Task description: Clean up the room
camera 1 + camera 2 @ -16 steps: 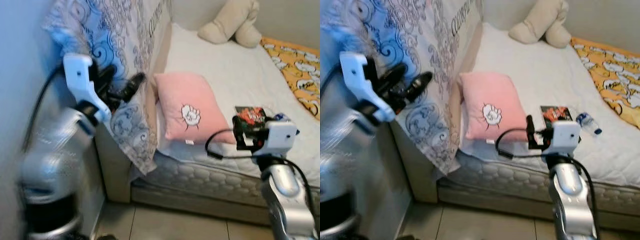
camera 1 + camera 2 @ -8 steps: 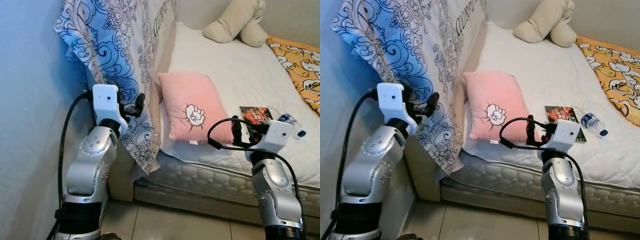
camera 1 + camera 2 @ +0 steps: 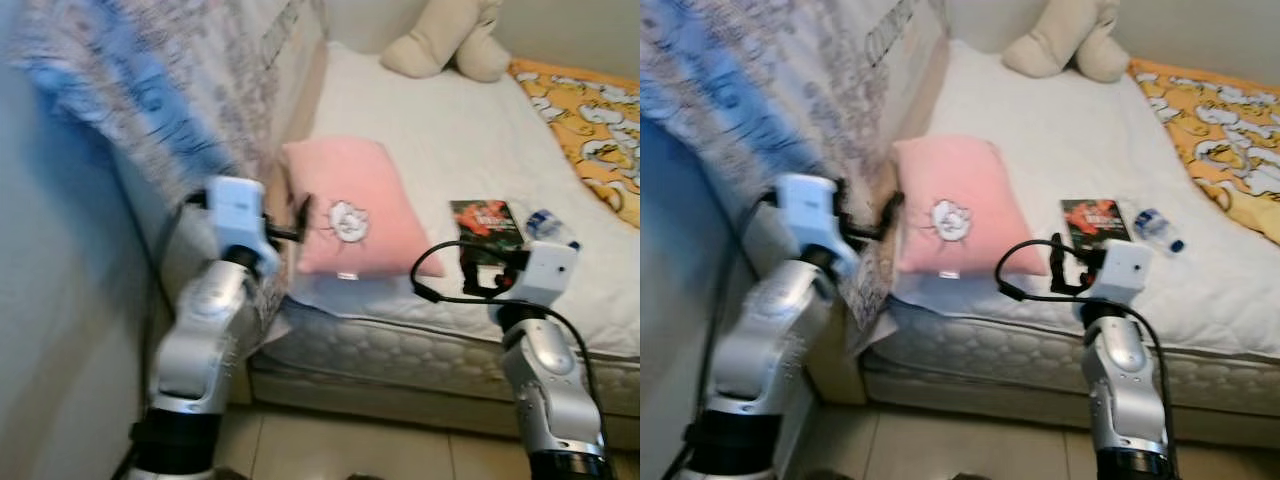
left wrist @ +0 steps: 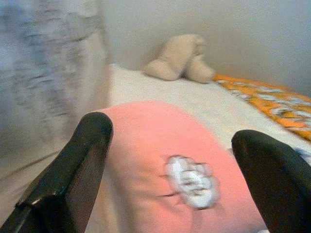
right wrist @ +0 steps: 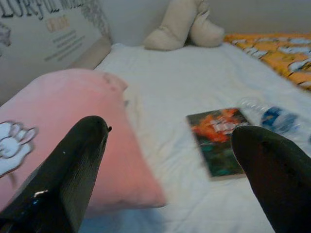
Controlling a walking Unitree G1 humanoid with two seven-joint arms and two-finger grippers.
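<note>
A pink pillow [image 3: 362,205] with a white print lies at the near left of the bed's white sheet [image 3: 450,130]. A dark book [image 3: 486,218] and a small water bottle [image 3: 545,222] lie to its right. My left gripper [image 3: 296,222] is open and empty, close to the pillow's left edge; the left wrist view looks along its fingers [image 4: 82,155] at the pillow [image 4: 160,155]. My right gripper [image 3: 483,272] is open and empty above the mattress edge, just short of the book [image 5: 218,138] and the bottle [image 5: 272,116].
A blue-and-white patterned cloth [image 3: 150,110] hangs over the bed's end board on the left, against a wall [image 3: 50,350]. A beige plush toy [image 3: 440,40] sits at the far end. An orange printed blanket [image 3: 585,110] covers the right side. Tiled floor [image 3: 350,450] lies below.
The camera has shifted and blurred. My left arm has come down from the patterned cloth and now points at the pillow's left edge. The right arm has hardly moved.
</note>
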